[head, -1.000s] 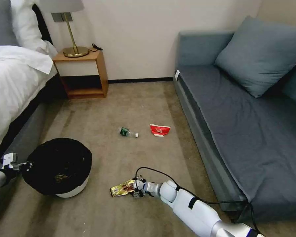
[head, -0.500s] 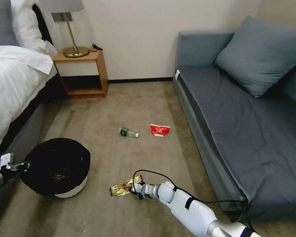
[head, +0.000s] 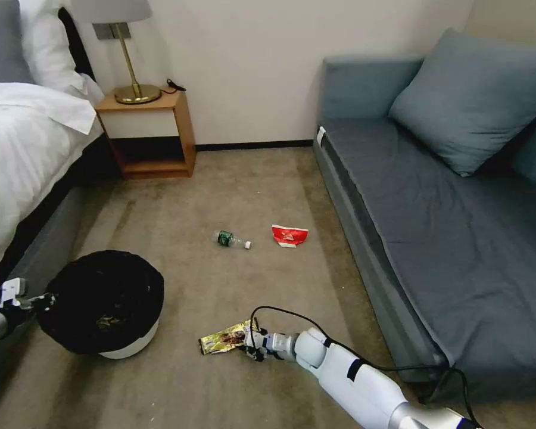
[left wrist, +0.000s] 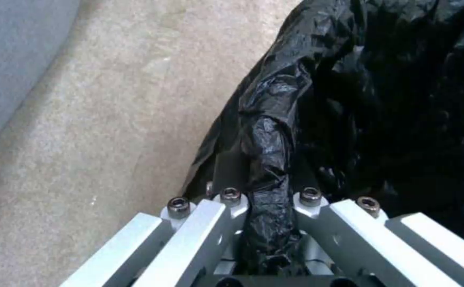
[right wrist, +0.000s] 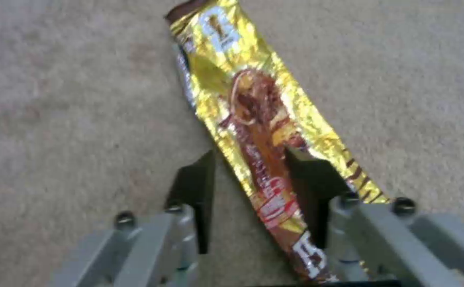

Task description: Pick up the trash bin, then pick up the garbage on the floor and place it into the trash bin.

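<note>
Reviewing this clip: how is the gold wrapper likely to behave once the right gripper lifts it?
The wrapper lies flat and creased on the carpet, so it is probably empty, light and floppy, likely drooping past the fingers. Its glossy foil may be slippery. The right gripper straddles one end with its jaws open, so a grip there would let the long free end dangle.

A grey sofa [head: 435,238] is running along the right wall, a big grey cushion [head: 476,98] leaning at its far end. On the left a bed [head: 24,155] is showing white linen. A wooden nightstand [head: 149,134] is standing between them against the wall, carrying a brass lamp [head: 131,59]. Beige carpet [head: 232,185] is covering the floor.
</note>
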{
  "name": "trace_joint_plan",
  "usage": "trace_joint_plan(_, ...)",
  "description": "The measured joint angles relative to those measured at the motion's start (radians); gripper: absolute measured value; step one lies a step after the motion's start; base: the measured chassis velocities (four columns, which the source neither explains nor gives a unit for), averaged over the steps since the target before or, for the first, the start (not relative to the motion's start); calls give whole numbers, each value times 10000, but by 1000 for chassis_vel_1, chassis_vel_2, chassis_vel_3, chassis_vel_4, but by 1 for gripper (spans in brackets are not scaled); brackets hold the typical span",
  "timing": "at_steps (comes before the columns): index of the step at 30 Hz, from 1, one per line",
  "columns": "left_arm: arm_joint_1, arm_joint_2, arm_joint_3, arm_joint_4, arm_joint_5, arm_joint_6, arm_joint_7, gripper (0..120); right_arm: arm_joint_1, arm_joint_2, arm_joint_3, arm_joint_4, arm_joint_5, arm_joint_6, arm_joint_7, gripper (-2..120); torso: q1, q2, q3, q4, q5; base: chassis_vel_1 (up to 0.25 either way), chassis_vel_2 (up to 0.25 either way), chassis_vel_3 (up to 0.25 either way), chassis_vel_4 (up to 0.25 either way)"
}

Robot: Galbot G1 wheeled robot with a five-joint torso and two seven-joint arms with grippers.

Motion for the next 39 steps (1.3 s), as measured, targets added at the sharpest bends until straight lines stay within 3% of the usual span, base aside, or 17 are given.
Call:
trace_joint_plan(6,15,0,-4,-8,13,-6,1,4,-86,385,279,-514,-964,162,473,62,0,1,-1,-2,0,0,0,0,0)
trace_joint_plan(8,27,3,-15,-20,14,-9,0,4,-80,440,286,-610,-891,164,599,62,0,1,-1,-1,-1,0,0,0,0)
trace_joint_plan(25,132,30,-139,-109,-1,-26,19,4,94,593,322,-985,-650,31,772,1,0,0,1,2,1,0,0,0,0)
trace_joint_plan(32,131,30,-165,-73,-30,-26,19,4,-34,415,538,-436,-15,116,762,0,0,0,1,-1,1,0,0,0,0)
trace_joint_plan(34,127,30,-203,-1,-46,-29,19,4,-238,57,986,661,1380,135,432,0,0,0,1,0,1,0,0,0,0)
trace_joint_plan(35,127,30,-203,-1,-46,-29,19,4,-238,57,986,661,1380,135,432,0,0,0,1,0,1,0,0,0,0)
trace_joint_plan(38,127,36,-229,125,-56,-44,22,4,-330,-601,1108,2603,3660,-504,469,0,0,0,0,-1,1,0,0,0,0)
trace_joint_plan(39,127,36,-229,125,-56,-44,22,4,-330,-601,1108,2603,3660,-504,469,0,0,0,0,-1,1,0,0,0,0)
